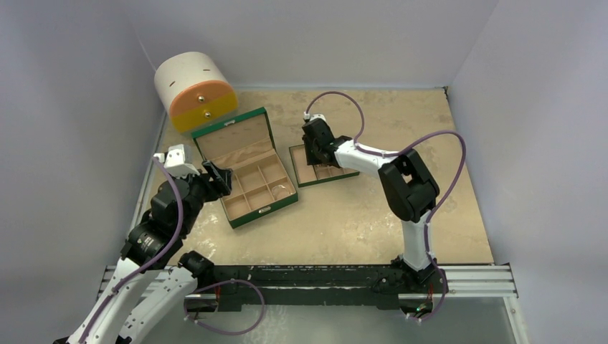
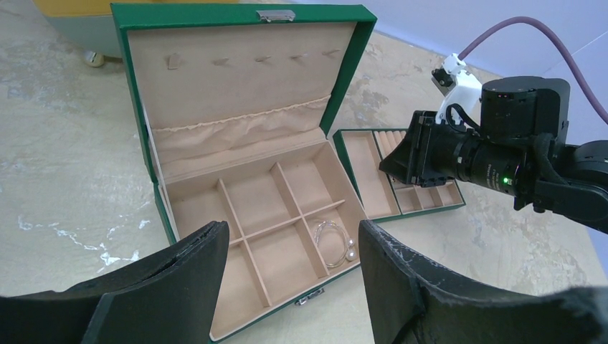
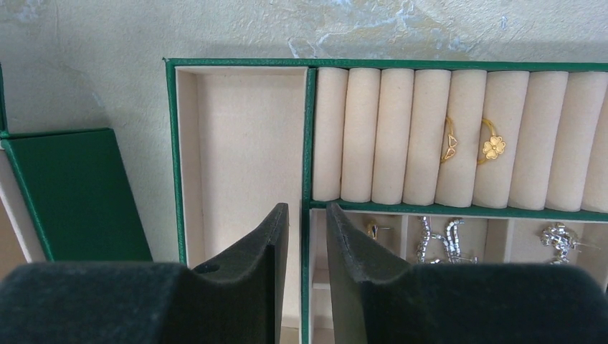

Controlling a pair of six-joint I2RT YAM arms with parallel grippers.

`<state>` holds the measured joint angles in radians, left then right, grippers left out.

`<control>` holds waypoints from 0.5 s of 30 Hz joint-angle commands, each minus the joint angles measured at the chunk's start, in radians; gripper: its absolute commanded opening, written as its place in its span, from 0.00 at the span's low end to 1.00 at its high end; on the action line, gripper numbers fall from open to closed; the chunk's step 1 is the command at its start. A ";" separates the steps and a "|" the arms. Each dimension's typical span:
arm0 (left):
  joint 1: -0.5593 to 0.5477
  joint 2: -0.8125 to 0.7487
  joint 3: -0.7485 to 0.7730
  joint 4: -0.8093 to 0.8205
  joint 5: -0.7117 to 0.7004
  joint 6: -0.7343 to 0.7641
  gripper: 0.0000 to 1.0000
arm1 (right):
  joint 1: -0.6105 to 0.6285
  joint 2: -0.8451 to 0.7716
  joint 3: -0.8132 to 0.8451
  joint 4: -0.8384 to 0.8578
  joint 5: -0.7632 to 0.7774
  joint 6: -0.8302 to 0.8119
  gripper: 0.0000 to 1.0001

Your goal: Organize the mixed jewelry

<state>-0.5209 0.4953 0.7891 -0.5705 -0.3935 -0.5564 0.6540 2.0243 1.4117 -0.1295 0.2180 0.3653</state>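
Two grippers, nearest you: your left gripper [image 2: 290,240] hangs just short of the green box's near-left side, jaws spread wide with nothing between them. Your right gripper [image 3: 307,215] hovers low over the tray, jaws drawn close, and nothing shows in the slim gap.
Green box [image 2: 244,14]: the lid is up on six tan compartments. The wire hoop [image 2: 331,244] lies in the right-hand compartment on the latch side, and the other five look bare.
Tray [image 3: 236,63]: it sits just beside the box, on its right. Two gold rings [image 3: 449,140] are tucked side by side into the ring rolls. The earrings [image 3: 444,236] lie in the small cells below the rolls, and the long cell at the left is bare.
Round case [image 1: 193,89]: it stands at the far left, and its drawers look shut.
Done, as you can judge: rings, earrings and hoop each have a place, so the sorting looks well advanced.
Left, as you can judge: no loose piece shows outside the box and tray, though anything this small could escape the overhead view. The cells under your right fingers are hidden, so check them.
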 commanded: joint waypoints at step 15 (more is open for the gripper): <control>0.031 0.001 0.021 0.049 0.042 0.015 0.66 | 0.006 -0.108 -0.048 0.030 0.010 0.010 0.28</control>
<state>-0.5022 0.4953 0.7891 -0.5701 -0.3660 -0.5564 0.6548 1.9358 1.3632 -0.1181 0.2180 0.3664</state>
